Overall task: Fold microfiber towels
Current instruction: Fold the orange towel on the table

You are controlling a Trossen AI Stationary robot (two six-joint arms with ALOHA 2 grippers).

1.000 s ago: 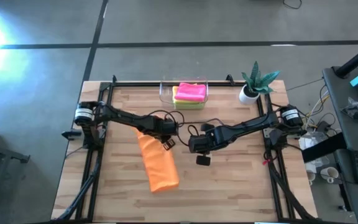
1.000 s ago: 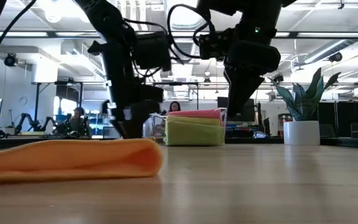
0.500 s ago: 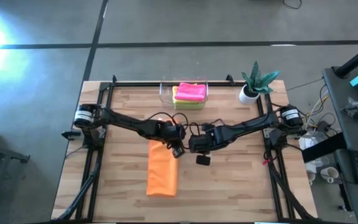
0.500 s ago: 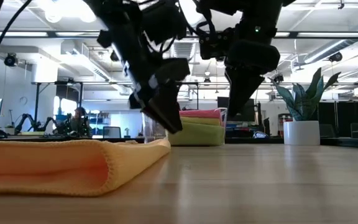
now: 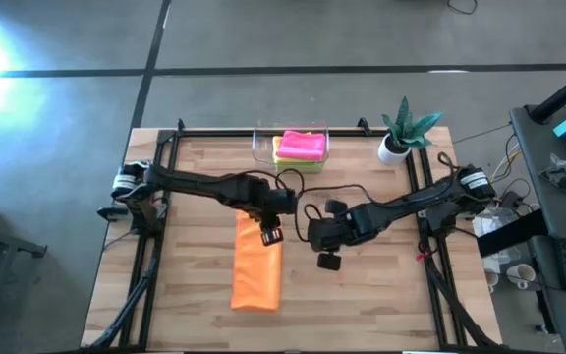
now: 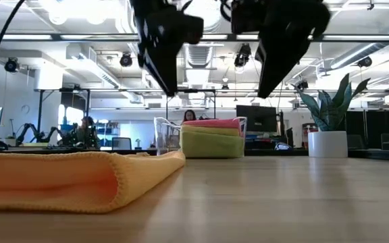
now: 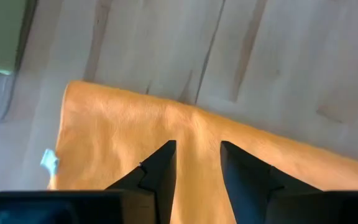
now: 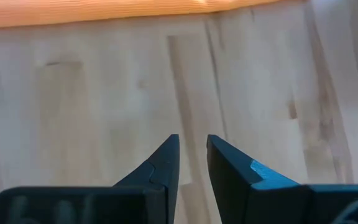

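Just below the left claw (image 5: 269,222), the orange towel (image 5: 255,272) is seen lying flat on the bench (image 5: 381,300) as a long narrow strip, i.e. folded at least once; its far end sits directly under the claw tips. In the left wrist view the left claw's fingers are parted by a small gap with nothing held, orange cloth showing between them. The right claw (image 5: 320,239) is poised just beside the towel's edge, over bare wood; its fingers are nearly closed, a thin gap left, nothing gripped.

Progress, as judged: the orange piece looks partly done, w/ a further fold across its length probably still needed. Beyond both claws, at the bench's far edge, a pink towel (image 5: 302,145) is stacked on a yellow and a lime green one (image 5: 281,162) inside the clear bin (image 5: 258,147); these appear finished and stored.

Not resolved: how many layers the orange strip has can't be counted from above. A second green towel can't be made out in the bin; only three colours are clear. In the low view both arms are cut off at the top.
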